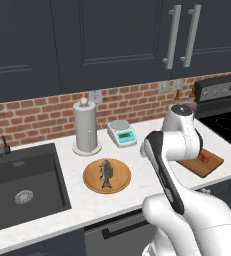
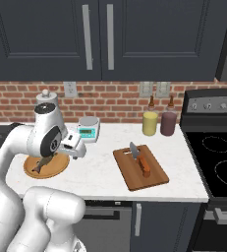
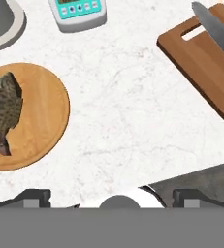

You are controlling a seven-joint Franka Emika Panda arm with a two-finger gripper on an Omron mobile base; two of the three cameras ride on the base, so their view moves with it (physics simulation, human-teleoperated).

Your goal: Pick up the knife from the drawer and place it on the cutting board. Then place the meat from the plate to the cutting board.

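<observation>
The knife (image 2: 139, 160) is laid on the cutting board (image 2: 154, 178); the meat (image 3: 4, 110) is left on the plate (image 3: 45, 116) near the counter's front edge; the gripper (image 3: 108, 196) is held open, empty.

**Colours and Patterns in the Scene**

The cutting board (image 2: 140, 170) is showing a reddish-brown wood grain. The knife (image 2: 140, 160) is displaying an orange handle and a silver-grey blade. The plate (image 3: 40, 121) is appearing tan with fine grain lines. The meat (image 3: 4, 109) is showing a mottled brownish-grey speckle. The counter (image 3: 128, 111) is presenting white marble with faint grey veins. The scale (image 1: 122, 133) is showing a white body with a teal panel. The backsplash (image 2: 110, 101) is displaying red brick with pale mortar. The cabinets (image 1: 112, 35) are appearing dark navy-grey.
</observation>
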